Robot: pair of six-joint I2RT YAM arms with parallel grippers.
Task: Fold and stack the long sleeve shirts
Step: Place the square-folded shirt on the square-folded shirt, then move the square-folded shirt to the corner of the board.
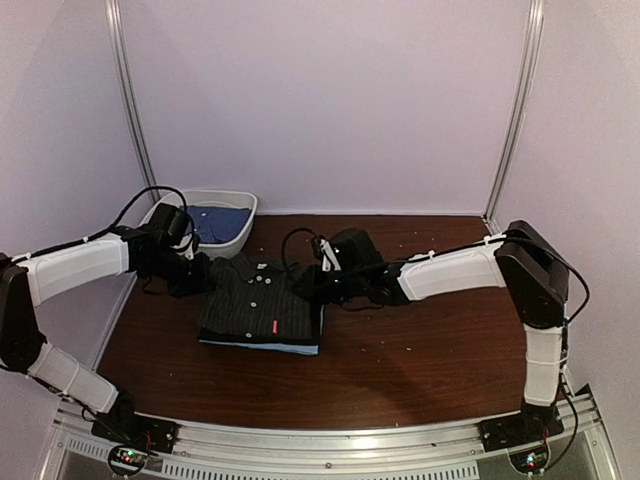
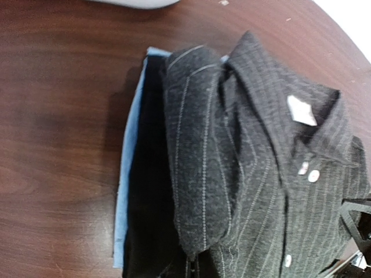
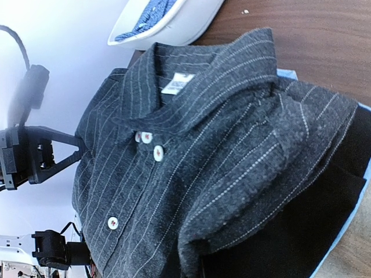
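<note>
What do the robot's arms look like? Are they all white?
No. The left arm and right arm have smooth white shells with chunky black joints and black ends. Thin black cables loop above each wrist.

The top external camera looks down from above and behind the arm bases toward the far wall, taking in the whole table (image 1: 420, 350). The left wrist camera looks steeply down, very close, on the left side of the stack of folded shirts (image 2: 249, 174). The right wrist camera, equally close at the stack's right side, looks leftward across it to the white tub (image 3: 191, 17). All three views share the stack.
</note>
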